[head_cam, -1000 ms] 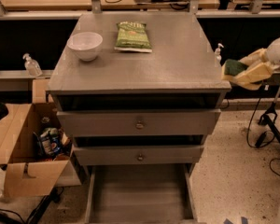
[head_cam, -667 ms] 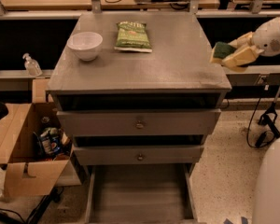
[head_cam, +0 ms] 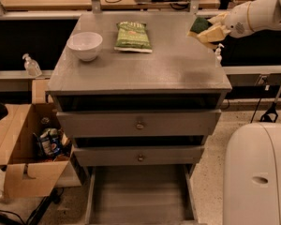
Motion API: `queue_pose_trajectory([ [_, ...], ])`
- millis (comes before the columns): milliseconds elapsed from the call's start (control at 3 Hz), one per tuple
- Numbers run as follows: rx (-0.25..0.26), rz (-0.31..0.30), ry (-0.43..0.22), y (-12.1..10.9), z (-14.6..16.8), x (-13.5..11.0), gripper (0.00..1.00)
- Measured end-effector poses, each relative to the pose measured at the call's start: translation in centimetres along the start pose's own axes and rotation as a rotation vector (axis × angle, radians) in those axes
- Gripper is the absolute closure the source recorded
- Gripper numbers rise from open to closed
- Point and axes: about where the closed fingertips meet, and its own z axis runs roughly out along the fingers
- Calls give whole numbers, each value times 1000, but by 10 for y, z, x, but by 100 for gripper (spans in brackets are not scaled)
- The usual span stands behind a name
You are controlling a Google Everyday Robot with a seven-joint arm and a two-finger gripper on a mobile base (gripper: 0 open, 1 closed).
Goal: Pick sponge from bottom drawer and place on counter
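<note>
The white arm's two-finger gripper [head_cam: 210, 30] hangs at the upper right, over the right rear corner of the broad matte grey wooden table [head_cam: 154, 71]. Its fingers are clamped on the small dark green scouring sponge with a yellow layer [head_cam: 199, 24], which is held in the air above that corner, apart from the surface. A light green snack bag [head_cam: 133, 35] lies flat near the table's rear centre, well left of the gripper. A round white bowl [head_cam: 85, 45] stands just left of the bag. A small clear bottle [head_cam: 218, 53] shows beyond the table's right edge, below the gripper. Below the two grey knobbed drawer fronts [head_cam: 139, 124], the wide shallow grey bottom drawer [head_cam: 138, 196] stands pulled out. An open cardboard box [head_cam: 16, 149] sits on the floor at left. A rounded white segment of the robot's arm [head_cam: 257, 172] fills the lower right.
</note>
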Motion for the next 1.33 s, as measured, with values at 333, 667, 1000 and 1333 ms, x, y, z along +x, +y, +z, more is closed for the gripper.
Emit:
queue_pose_trajectory([
  [333,40,20,-48,-14,15,-8,100],
  [667,49,85,-118,-25,34,22,100],
  [1000,63,126,-146,-34,52,48,100],
  [1333,57,126,-144,-32,57,49,82],
])
